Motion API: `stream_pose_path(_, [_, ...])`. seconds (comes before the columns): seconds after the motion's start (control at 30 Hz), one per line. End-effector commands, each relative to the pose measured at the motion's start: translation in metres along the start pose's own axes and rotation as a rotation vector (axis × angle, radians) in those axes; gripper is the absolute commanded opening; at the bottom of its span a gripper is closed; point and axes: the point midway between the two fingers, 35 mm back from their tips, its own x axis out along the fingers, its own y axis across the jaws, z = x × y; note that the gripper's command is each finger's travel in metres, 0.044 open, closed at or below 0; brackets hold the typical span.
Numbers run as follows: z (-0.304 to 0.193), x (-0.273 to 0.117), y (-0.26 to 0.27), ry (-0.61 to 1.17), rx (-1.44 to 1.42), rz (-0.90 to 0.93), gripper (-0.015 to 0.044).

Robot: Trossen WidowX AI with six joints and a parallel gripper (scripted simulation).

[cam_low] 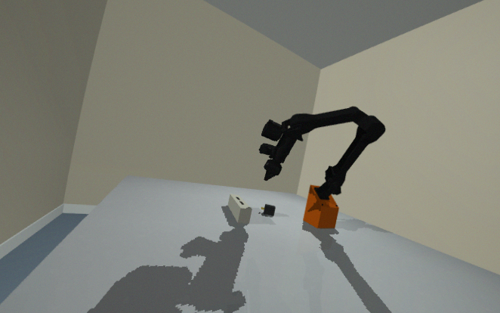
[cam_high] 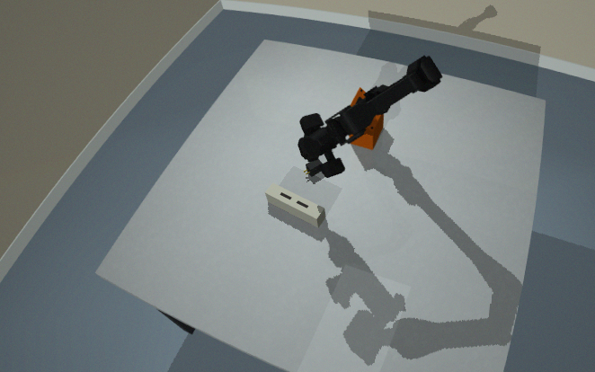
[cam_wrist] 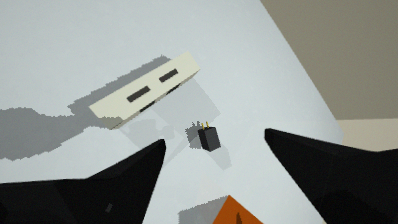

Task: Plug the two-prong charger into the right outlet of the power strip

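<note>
The black charger [cam_high: 310,164] [cam_low: 269,210] [cam_wrist: 210,139] lies on the table with its two gold prongs towards the power strip's side. The cream power strip [cam_high: 293,199] [cam_low: 240,210] [cam_wrist: 154,85] has two dark slots in its top face, and dark marks show on its charger-side face in the wrist view. A gap separates charger and strip. My gripper [cam_low: 267,177] [cam_wrist: 214,138] is open and empty, pointing down and well above the table. In the wrist view the charger appears between the fingertips, but far below them. In the top view a finger partly hides the charger.
The orange arm base [cam_high: 365,140] [cam_low: 325,215] [cam_wrist: 231,212] stands on the table behind the charger, on the side away from the strip. The arm's shadow falls across the table and touches one end of the strip.
</note>
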Motion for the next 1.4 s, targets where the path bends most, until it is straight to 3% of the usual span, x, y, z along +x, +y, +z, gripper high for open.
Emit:
stream_pose_path(0.0, [-0.005,0.018,-0.005,0.063,-0.023,0.034,0.0440])
stream_pose_path(0.77, [-0.040,0.094,-0.028,0.300,-0.102,0.296,0.0440])
stream_pose_path(1.37, [-0.064,0.125,-0.036,0.367,-0.116,0.463,0.0440])
